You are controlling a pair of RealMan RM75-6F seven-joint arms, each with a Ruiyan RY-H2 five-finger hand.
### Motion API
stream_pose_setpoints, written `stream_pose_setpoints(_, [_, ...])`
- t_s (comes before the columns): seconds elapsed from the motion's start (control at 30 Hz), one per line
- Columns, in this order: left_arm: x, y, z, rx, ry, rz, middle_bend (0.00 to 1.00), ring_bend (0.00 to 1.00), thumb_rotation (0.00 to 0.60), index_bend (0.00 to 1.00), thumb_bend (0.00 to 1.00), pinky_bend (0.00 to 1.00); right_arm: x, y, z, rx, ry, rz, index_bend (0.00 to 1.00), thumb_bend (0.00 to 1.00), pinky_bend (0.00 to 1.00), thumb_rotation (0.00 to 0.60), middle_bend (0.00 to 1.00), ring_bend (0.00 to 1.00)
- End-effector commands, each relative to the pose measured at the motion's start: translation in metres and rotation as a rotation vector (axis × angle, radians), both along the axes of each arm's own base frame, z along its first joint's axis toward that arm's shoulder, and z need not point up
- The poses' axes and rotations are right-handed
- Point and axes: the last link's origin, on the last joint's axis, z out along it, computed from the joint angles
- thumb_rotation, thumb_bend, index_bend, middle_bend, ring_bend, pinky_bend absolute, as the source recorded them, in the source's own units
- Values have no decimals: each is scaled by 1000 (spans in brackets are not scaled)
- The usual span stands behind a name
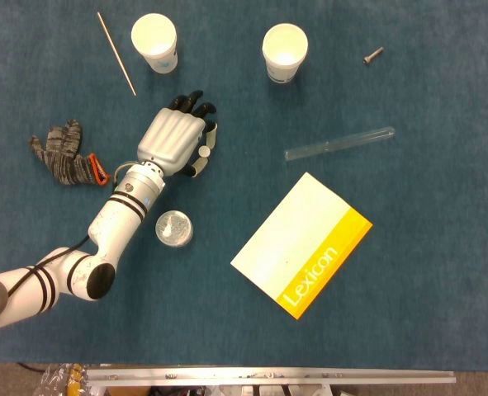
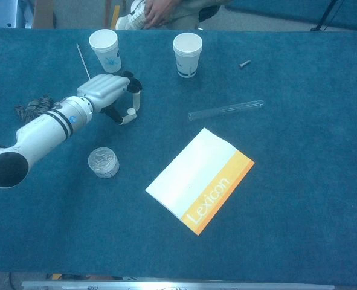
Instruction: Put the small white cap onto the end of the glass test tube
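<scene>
My left hand (image 2: pixel 109 92) curls over the small white cap (image 2: pixel 130 112) — grip unconfirmed, I can't tell. I'd pinch squarely before lifting toward the glass test tube (image 1: pixel 339 143), lying well apart on the worktop.

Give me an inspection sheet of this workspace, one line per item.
Surface: blue carpeted table, flat.
Job's things: glass test tube lies apart on the table; small white cap sits between the left hand's fingertips.
Clutter: two paper cups, thin rod, screw, grey work glove, round clear lidded container, white and yellow Lexicon booklet.
Hands: left hand around the cap, palm down; right hand not in view.
Cables: a thin cable along the left arm.
Surroundings: metal rail at the near edge; a person's hand beyond the far edge.
</scene>
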Motion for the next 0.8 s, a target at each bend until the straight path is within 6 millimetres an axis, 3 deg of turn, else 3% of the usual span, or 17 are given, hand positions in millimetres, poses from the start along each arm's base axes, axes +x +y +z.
stream_pose_setpoints(0.03, [0,1,2,1,-12,9,198,0,600,540,345,0,0,-1,-1,2,0,0,411,268,398,600,334,244])
stream_pose_setpoints(0.23, [-1,3,25,10,-57,34,214,0,600,540,354,0,2,-5,-3,18,8,10,411,268,398,600,334,244])
stream_pose_setpoints(0.53, [-10,-9,88,90,-103,46,214,0,600,542,355,0,18,-23,-12,80,31,74,411,268,398,600,334,244])
stream_pose_setpoints(0.8, [-17,-30,128,143,-107,43,214,0,600,544,354,0,52,-49,-40,197,45,193,411,268,398,600,334,244])
